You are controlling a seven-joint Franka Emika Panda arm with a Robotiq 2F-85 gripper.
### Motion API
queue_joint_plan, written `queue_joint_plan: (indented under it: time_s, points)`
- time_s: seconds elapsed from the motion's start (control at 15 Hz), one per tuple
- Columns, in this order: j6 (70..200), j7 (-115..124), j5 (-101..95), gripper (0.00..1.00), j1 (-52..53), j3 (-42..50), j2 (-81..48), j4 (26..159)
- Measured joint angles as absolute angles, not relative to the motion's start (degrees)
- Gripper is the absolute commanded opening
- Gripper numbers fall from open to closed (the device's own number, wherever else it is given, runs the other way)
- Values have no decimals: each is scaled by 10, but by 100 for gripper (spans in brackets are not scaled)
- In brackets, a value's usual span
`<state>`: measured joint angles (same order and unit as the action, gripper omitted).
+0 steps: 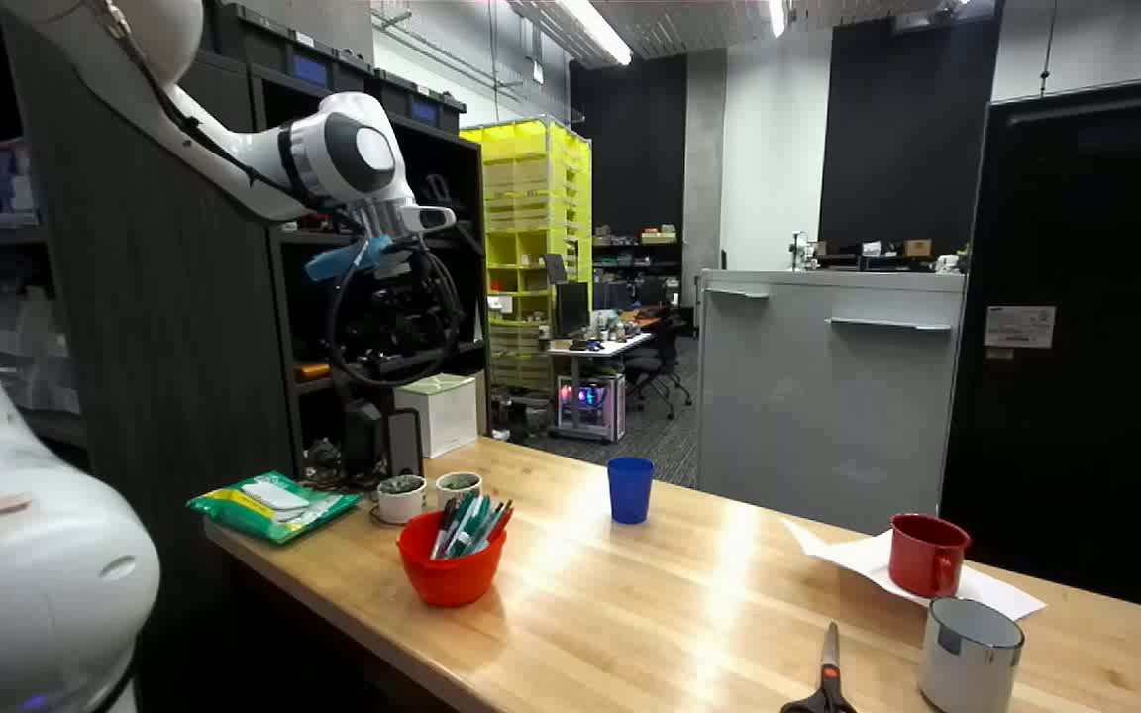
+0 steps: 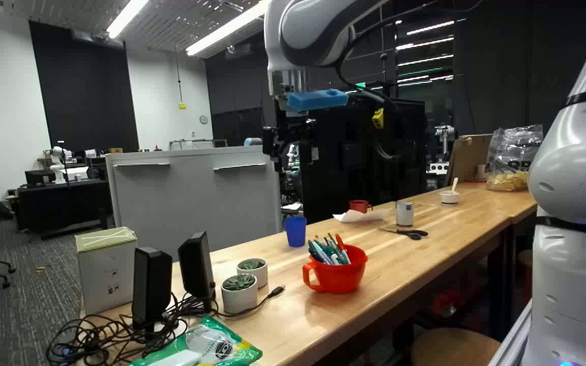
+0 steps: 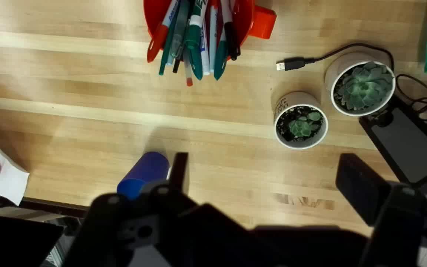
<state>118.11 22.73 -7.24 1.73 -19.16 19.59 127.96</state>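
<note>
High above the wooden table, my gripper (image 3: 265, 167) stands open, with only tabletop showing between its fingers (image 3: 361, 189). It touches nothing. In the wrist view a blue cup (image 3: 147, 167) appears just beyond the left finger, partly covered by it; the cup is upright on the table in both exterior views (image 1: 630, 490) (image 2: 295, 232). A small potted succulent (image 3: 301, 126) sits ahead of the gap, and a larger potted succulent (image 3: 363, 87) is to its right. A red handled bowl (image 2: 341, 277) holds several markers and pens (image 3: 197, 40).
Toward the far end lie a red mug (image 1: 927, 555) on white paper, a whitish tin (image 1: 972, 659) and scissors (image 1: 828, 683). At the near end are a green packet (image 2: 211, 343), black speakers (image 2: 151, 287), tangled cables and a white box (image 2: 107, 274). A dark shelf (image 1: 164, 277) stands behind the arm.
</note>
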Motion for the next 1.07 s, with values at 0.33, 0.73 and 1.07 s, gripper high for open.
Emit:
queue_joint_plan:
  time_s: [0.33, 0.73, 1.07]
  points:
    - [1181, 227, -72, 100, 18, -192, 196, 1279]
    - [1181, 227, -72, 100, 18, -192, 196, 1279]
    - [1181, 232, -72, 100, 26, -174, 196, 1287]
